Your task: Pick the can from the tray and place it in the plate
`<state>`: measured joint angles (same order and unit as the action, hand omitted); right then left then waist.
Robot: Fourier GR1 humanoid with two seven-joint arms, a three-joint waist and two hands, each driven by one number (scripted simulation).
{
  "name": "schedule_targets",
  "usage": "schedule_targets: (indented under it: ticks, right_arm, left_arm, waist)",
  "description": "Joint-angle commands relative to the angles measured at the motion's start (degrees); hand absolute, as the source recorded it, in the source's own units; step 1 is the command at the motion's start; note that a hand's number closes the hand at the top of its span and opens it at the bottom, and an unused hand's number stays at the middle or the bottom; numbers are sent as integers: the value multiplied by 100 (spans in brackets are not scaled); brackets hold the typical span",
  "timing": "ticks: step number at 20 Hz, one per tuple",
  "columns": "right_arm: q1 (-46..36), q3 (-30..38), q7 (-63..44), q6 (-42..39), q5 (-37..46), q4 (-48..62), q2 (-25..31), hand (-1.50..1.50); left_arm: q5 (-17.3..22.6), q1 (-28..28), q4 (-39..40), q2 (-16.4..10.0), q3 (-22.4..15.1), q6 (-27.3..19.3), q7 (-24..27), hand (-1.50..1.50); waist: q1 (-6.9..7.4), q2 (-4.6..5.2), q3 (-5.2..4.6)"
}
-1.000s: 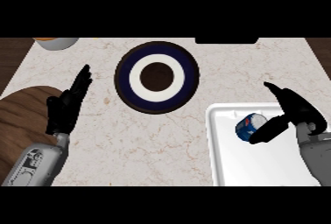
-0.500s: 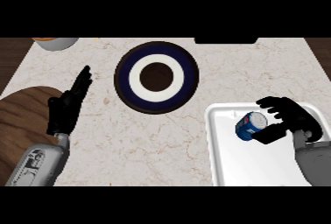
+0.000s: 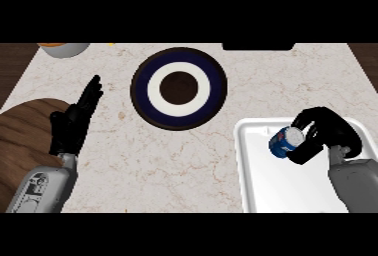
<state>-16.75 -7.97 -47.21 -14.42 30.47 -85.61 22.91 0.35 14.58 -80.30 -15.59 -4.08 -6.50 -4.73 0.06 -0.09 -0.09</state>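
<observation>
A blue can (image 3: 283, 141) with a silver top lies tilted in the white tray (image 3: 291, 185) at the right. My right hand (image 3: 323, 132) is curled round it, fingers over its top and thumb below. The plate (image 3: 179, 88), dark blue with a white ring and a brown centre, sits on the counter up and to the left of the tray, with nothing on it. My left hand (image 3: 74, 120) rests open at the left, fingers pointing up.
A round brown wooden board (image 3: 22, 130) lies at the left edge under my left forearm. A pale bowl (image 3: 64, 48) stands at the far left corner. A dark object (image 3: 258, 46) sits at the counter's back edge.
My right hand went from open beside the can to curled round it. The can now shows more of its blue side. The left hand stayed put.
</observation>
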Motion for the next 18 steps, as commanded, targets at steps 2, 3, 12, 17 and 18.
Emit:
schedule_targets:
  ticks: [2,3,12,17,18]
  right_arm:
    - [-26,176,1958,257,122,1236,350,150]
    - [-220,2,1970,219,179,1358,155,150]
    - [-320,220,3446,2055,757,1195,-102,150]
    - [-618,604,4157,2361,436,975,-125,150]
    - [-693,610,4256,2218,378,770,-10,150]
  left_arm:
    - [6,223,122,-14,98,133,-59,0]
    - [-228,4,-127,249,-131,-194,-137,0]
    - [-238,-27,-22,243,-46,-93,-60,0]
    - [-154,75,178,138,115,115,88,0]
    - [-64,317,-59,76,135,181,-410,0]
  waist:
    - [40,41,16]
    - [74,32,16]
    - [5,6,14]
    - [-14,15,9]
    - [-17,2,11]
